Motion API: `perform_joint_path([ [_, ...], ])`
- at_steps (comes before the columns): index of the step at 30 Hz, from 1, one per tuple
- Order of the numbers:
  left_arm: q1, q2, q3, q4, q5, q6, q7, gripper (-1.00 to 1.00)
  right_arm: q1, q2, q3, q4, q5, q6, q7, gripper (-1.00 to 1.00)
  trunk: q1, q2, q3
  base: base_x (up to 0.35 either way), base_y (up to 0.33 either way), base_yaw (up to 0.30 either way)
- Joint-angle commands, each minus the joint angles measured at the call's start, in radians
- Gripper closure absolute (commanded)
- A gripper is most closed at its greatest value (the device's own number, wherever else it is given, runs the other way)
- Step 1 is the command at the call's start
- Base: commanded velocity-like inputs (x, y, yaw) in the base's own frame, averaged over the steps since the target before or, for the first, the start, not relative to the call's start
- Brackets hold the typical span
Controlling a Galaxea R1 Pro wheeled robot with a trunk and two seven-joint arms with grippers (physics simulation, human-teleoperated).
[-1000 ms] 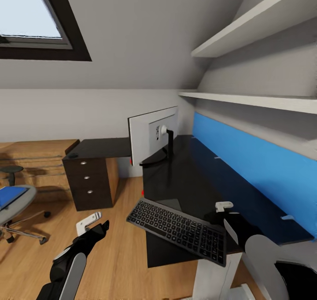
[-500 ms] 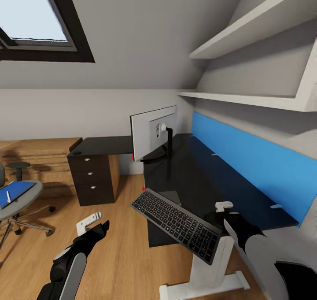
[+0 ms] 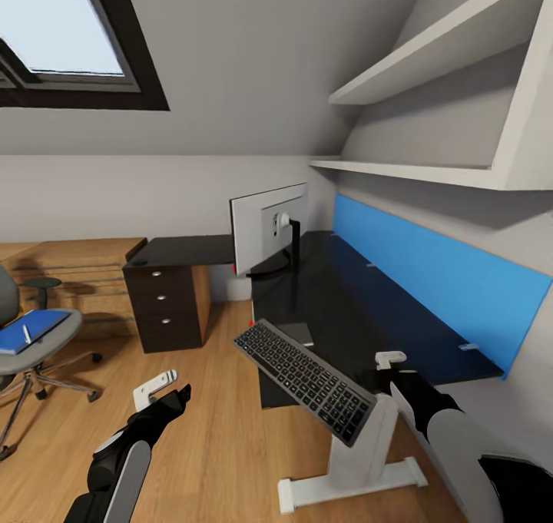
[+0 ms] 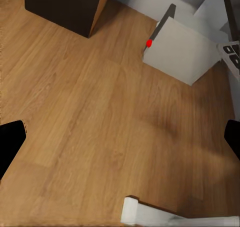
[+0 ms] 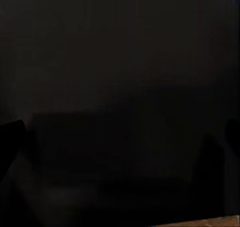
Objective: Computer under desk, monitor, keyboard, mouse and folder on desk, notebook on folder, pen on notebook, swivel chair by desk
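The view swings left, so the swivel chair (image 3: 34, 339) with its blue folder (image 3: 31, 331) shows more fully. The keyboard (image 3: 306, 379) rides tilted, overhanging the counter (image 3: 338, 308), beside the open right claw (image 3: 382, 385); the left claw (image 3: 161, 388) hangs open, empty.

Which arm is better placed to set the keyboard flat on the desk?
The right. Its gripper is at the tilted keyboard beside the desk; the left gripper hangs over the floor, apart.
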Motion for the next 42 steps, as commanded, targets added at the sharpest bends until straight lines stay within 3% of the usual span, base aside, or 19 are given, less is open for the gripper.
perform_joint_path([
  [1, -0.001, -0.001, 0.001, -0.001, 0.011, 0.004, 0.007, -1.00, 0.000, 0.000, -0.005, -0.001, 0.016, 0.008, 0.008, -1.00, -0.001, -0.001, -0.001, -0.182, 0.000, 0.000],
  [26, -0.001, -0.001, -0.004, 0.000, 0.011, 0.003, 0.007, -1.00, 0.000, 0.000, -0.004, -0.004, 0.018, 0.008, 0.008, -1.00, -0.001, -0.001, -0.001, -0.118, 0.057, 0.000],
  [31, -0.001, -0.001, -0.030, 0.002, 0.011, 0.003, 0.007, -1.00, 0.000, -0.001, -0.006, -0.010, 0.018, 0.000, 0.001, -1.00, -0.001, -0.001, -0.001, -0.005, 0.002, 0.000],
  [42, -0.001, 0.000, -0.047, 0.019, 0.011, 0.002, 0.007, -1.00, 0.001, -0.004, -0.016, -0.046, 0.016, -0.006, 0.000, -1.00, -0.001, -0.001, -0.001, 0.000, 0.000, 0.000],
])
